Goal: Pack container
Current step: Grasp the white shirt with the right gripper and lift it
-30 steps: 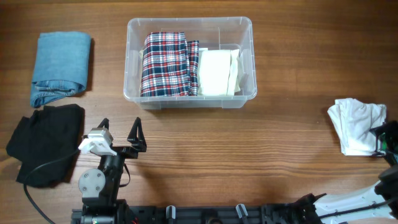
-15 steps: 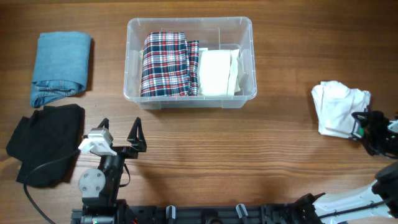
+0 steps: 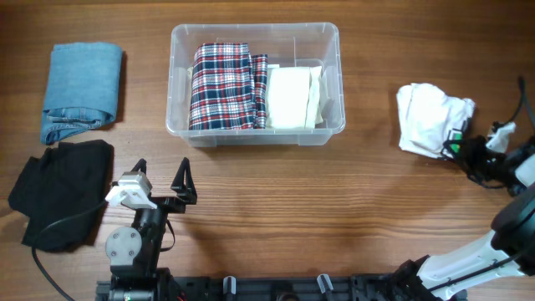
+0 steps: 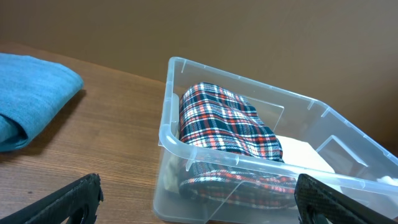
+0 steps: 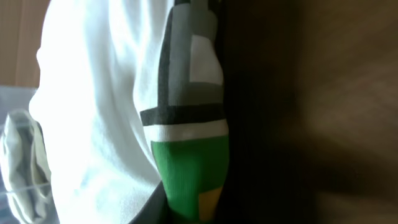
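Container (image 3: 255,28) upright, long axis left-right; left gripper (image 3: 160,171) apart, right gripper (image 3: 461,150) clamps white garment (image 3: 425,117)

It was a robot lab bench — wood-grain table (image 3: 368,217), black rail (image 3: 276,287) along the bottom edge. Jeans (image 3: 81,90) at upper left, the container (image 3: 255,138) at top centre and a white garment (image 3: 425,117) at right lay as props.

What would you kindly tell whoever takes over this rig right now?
Left hand: open, empty, near the table's front edge.
Right hand: shut on the white shirt, to the right of the bin.
Done: plaid shirt and cream cloth lie in the bin.
To do: white shirt, jeans and black garment, the last two lying on the table at far left.
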`<state>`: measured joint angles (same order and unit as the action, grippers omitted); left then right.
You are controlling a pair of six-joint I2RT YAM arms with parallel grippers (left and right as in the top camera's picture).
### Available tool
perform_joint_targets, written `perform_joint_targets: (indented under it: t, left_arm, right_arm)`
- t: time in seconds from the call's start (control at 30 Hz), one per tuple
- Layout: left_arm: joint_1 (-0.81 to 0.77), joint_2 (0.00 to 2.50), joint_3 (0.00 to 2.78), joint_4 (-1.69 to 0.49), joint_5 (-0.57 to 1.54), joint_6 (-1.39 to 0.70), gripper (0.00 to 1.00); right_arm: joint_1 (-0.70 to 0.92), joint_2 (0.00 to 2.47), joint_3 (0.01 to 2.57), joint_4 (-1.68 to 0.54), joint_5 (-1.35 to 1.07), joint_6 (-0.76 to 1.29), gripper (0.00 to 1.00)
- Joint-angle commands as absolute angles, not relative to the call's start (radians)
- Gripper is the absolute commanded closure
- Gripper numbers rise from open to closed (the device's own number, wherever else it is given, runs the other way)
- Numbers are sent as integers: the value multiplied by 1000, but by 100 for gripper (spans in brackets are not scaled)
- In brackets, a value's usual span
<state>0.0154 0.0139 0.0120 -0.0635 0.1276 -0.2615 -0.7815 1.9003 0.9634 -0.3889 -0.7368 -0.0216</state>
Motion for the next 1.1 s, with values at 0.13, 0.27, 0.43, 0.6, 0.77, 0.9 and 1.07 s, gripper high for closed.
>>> perform_joint_targets:
  t: [0.13, 0.27, 0.43, 0.6, 0.77, 0.9, 1.07]
  left_arm:
    - [25, 7, 6, -66, 118, -270, 0]
    - [25, 7, 6, -66, 118, -270, 0]
    - [25, 7, 6, -66, 118, -270, 0]
    - [25, 7, 6, -66, 118, -270, 0]
    - [25, 7, 6, -66, 118, -270, 0]
    - [25, 7, 6, -66, 118, -270, 0]
    - [25, 7, 6, -66, 118, -270, 0]
  right_arm:
    - [-700, 1923, 969, -350, -734, 10, 96]
    - [-694, 1872, 1000, -399, -733, 59, 96]
    - [-638, 1762, 1070, -540, -678, 52, 96]
    - [-538, 1666, 1182, -677, -628, 23, 95]
    - [-410, 1602, 1377, -861, -492, -1, 96]
    - [-329, 1585, 1499, -956, -474, -27, 96]
    - [-218, 1585, 1691, -1086, -400, -53, 96]
